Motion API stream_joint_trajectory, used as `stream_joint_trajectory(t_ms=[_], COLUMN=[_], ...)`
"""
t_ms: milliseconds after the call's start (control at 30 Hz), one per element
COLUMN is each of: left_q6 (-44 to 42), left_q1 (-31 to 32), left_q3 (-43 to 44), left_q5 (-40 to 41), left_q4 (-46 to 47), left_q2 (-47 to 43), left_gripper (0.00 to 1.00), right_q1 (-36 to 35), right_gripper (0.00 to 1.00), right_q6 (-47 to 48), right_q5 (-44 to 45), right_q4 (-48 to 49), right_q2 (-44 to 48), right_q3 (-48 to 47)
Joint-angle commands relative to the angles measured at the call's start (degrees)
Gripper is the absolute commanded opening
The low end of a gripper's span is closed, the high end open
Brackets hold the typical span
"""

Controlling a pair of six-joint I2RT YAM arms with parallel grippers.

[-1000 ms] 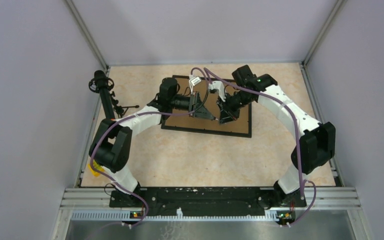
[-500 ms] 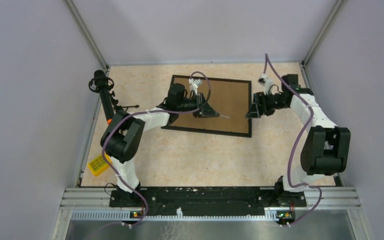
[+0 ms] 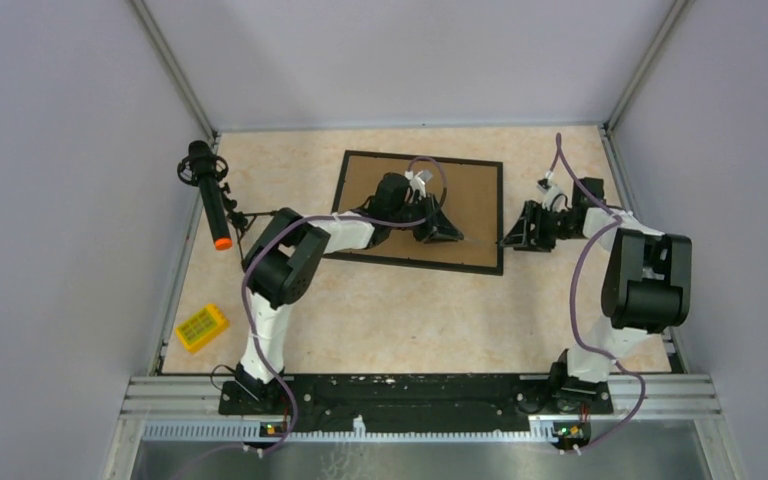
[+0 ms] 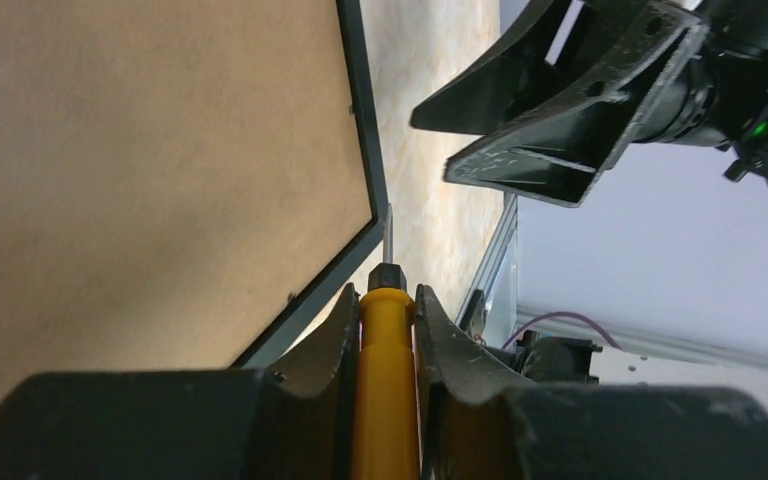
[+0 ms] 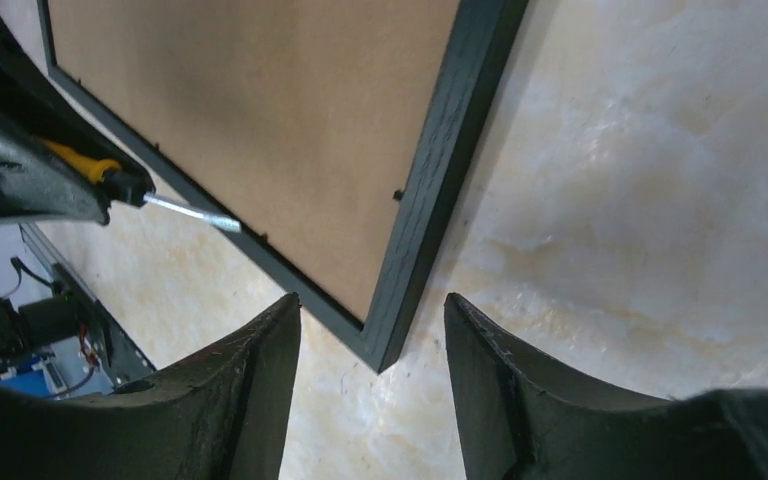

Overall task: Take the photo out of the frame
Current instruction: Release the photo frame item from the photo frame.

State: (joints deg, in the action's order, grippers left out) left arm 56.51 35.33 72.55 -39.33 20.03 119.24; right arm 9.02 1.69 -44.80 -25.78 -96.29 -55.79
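The frame [image 3: 472,190] lies back side up on the table, its brown fibreboard back inside a thin black border. The photo is hidden under the backing. My left gripper [image 3: 442,229] is over the frame's right half, shut on a yellow-handled screwdriver [image 4: 388,390]. The screwdriver's metal tip points at the frame's right border [image 4: 360,150]. My right gripper [image 3: 513,240] is open and empty, low over the table just off the frame's near right corner [image 5: 390,340]. The right wrist view also shows the screwdriver shaft [image 5: 192,212] over the backing board [image 5: 280,110].
A black rod with an orange tip [image 3: 212,200] stands on a small stand at the left. A yellow block [image 3: 202,327] lies at the near left. Grey walls enclose the table, and a metal rail [image 3: 420,395] runs along the near edge.
My left gripper has moved right across the frame with the screwdriver. My right gripper has pulled off the frame to the right and come down beside its near right corner.
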Motion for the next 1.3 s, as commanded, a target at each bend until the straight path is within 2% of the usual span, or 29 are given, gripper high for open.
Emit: stream_joint_trajectory(t_ms=[0, 133, 467, 1167, 1267], left_q6=[2.11, 2.75, 3.50, 5.69, 6.19], left_q1=[1.39, 2.35, 2.46, 3.22, 3.71], left_q3=[5.94, 9.00, 13.55, 17.28, 18.24], left_q5=[0.89, 0.79, 0.22, -0.13, -0.37], left_q4=[1.56, 0.58, 0.59, -1.33, -1.45], left_q2=[3.69, 7.07, 13.08, 17.98, 18.73], left_gripper=[0.00, 0.00, 0.00, 0.00, 0.00], right_q1=[-0.31, -0.39, -1.26, -2.69, -3.51], right_gripper=[0.53, 0.50, 0.33, 0.12, 0.06], right_q6=[-5.39, -6.91, -8.17, -8.75, -8.81], right_q5=[0.30, 0.57, 0.35, -0.30, 0.17], right_q4=[9.48, 12.62, 14.04, 13.91, 13.74], right_q2=[-3.81, -6.15, -11.35, -16.00, -16.52], right_q3=[-0.66, -1.30, -0.77, -0.36, -0.45])
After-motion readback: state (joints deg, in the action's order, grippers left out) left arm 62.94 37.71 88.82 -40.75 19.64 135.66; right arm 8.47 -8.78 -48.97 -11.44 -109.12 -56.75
